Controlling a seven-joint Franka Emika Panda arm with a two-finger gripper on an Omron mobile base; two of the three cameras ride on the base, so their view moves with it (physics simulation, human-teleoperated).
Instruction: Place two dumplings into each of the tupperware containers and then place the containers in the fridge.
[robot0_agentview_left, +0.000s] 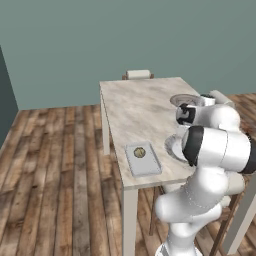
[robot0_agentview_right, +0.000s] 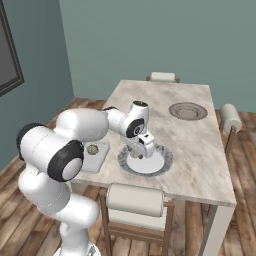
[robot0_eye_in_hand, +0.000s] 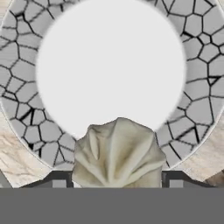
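My gripper reaches down onto a round plate with a cracked grey rim and a white middle. A pale, pleated dumpling fills the gap between my two fingertips, which are closed against its sides. In the right base view the gripper sits low on that plate near the table's front edge. To the left lies a shallow pale grey tupperware container with one tan dumpling inside, and the left base view shows the container and its dumpling too. The fridge is out of view.
A second round grey plate lies further back on the marble-topped table. Chairs stand at the near side, the far end and the right. Wooden floor spreads out to the left of the table.
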